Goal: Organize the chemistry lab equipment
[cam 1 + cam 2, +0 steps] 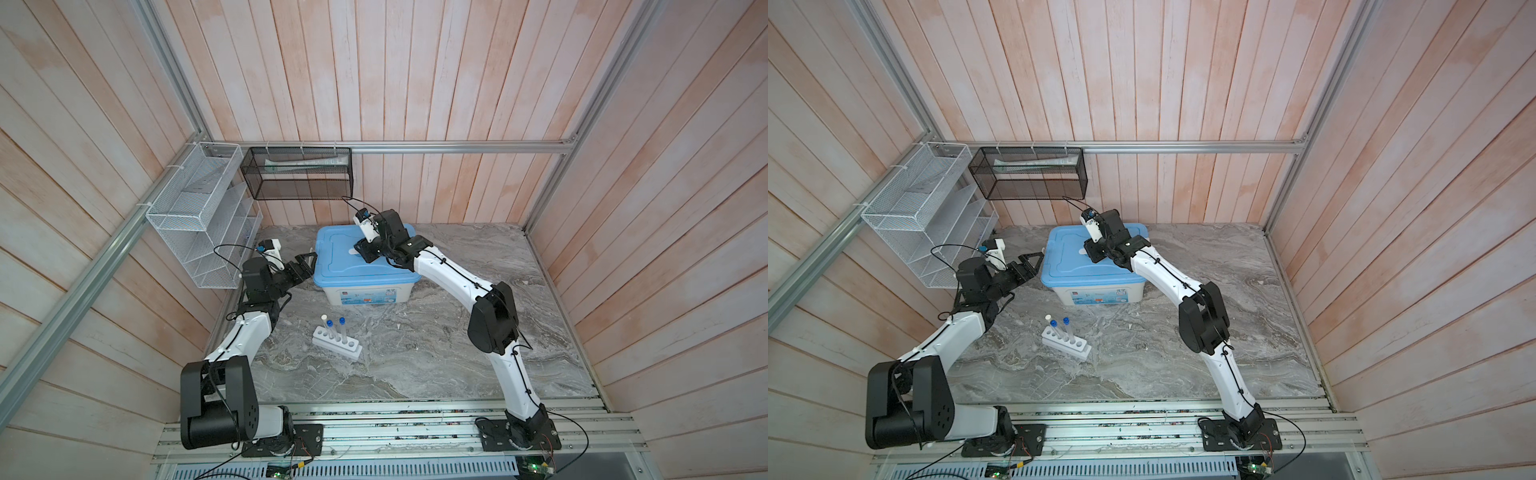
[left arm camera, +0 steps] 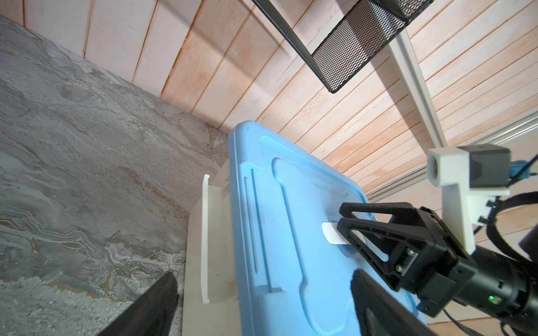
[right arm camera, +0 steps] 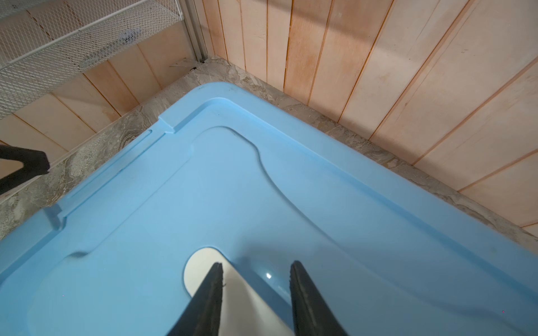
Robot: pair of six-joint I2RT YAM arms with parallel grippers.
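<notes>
- The white bin (image 1: 365,297) stands at the far middle of the grey marbled surface (image 1: 436,353), with its blue lid (image 1: 340,266) on top
- The white rack (image 1: 334,347) stands on the surface nearer than the bin and a little left of the middle, apart from the bin and from both arms
- In the rack, toward its left end, stand a white-capped tube (image 1: 324,325) and, just right of it, two blue-capped tubes (image 1: 343,330); all three are clear and close to upright
- The right gripper (image 1: 365,254) reaches across to the middle of the lid and hangs low over it
- In the right wrist view its jaws stand partly apart, on either side of a pale tab (image 3: 199,270) with a rounded end that lies flat on the lid; one jaw covers part of the tab
- A small round gleam (image 3: 268,275) shows between those jaws and is light on the lid; they pinch nothing and stand free
- The left gripper (image 1: 309,266) sits just beside the bin's left side, about level with the lid, its jaws spread wide and holding nothing
- In the left wrist view one of its jaws shows over the bare surface and the other over the lid
- A white mesh shelf (image 1: 199,216) hangs on the left wall and a black mesh basket (image 1: 299,178) on the far wall, both above the surface
</notes>
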